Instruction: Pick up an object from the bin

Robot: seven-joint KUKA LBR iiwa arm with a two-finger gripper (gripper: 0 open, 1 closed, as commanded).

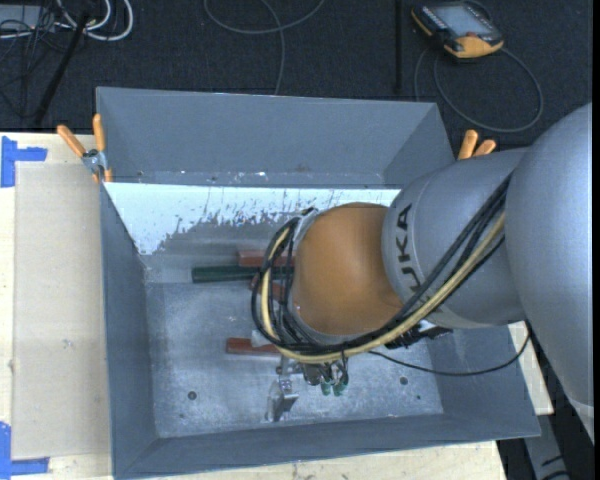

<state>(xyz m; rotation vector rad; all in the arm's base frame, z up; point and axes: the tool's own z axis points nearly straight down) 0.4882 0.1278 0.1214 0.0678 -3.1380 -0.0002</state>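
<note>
The grey metal bin (pixel 170 368) has slanted walls and a flat floor. The floor is speckled with little marks, and the far wall has dark streaks on it. Toward the far side of the floor, a dark green stick (pixel 218 274) lies flat, pointing left to right. A red-brown piece (pixel 250 258) lies just beside its right end, a bit farther away. Nearer, a second red-brown piece (pixel 242 346) lies flat too. Its right end is hidden under the robot's arm.

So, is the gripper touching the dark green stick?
Apart. The camera view shows bin floor between the gripper and the dark green stick lying farther back.
</note>
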